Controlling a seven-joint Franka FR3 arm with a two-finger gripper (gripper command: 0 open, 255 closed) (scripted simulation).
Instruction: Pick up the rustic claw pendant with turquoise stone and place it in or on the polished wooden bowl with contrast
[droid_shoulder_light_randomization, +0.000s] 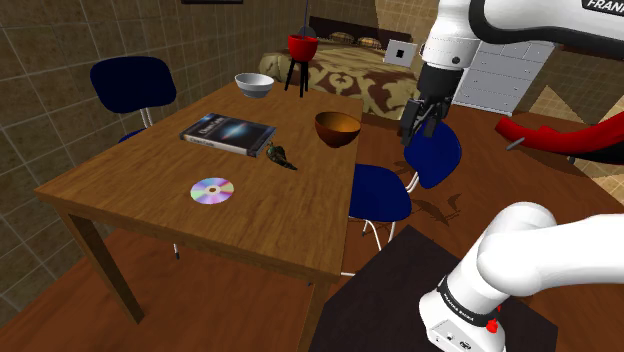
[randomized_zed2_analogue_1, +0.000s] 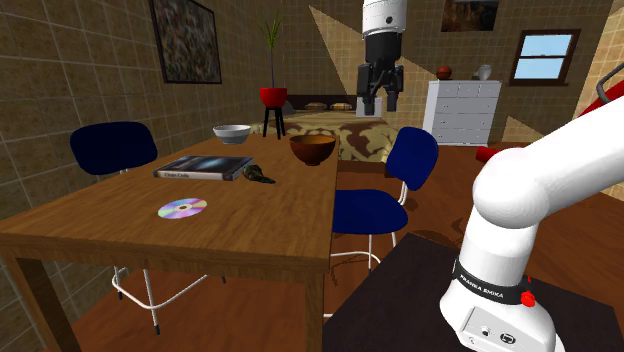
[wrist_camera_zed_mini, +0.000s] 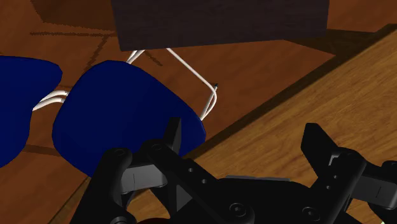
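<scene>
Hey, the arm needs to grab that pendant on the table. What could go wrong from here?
1. The pendant lies close by the book, so a finger might nudge the book while closing.
2. The wooden bowl stands between the open gripper and the pendant; a low approach could knock it.
3. The pendant is small and sits low on the table, so the grasp may slip.
</scene>
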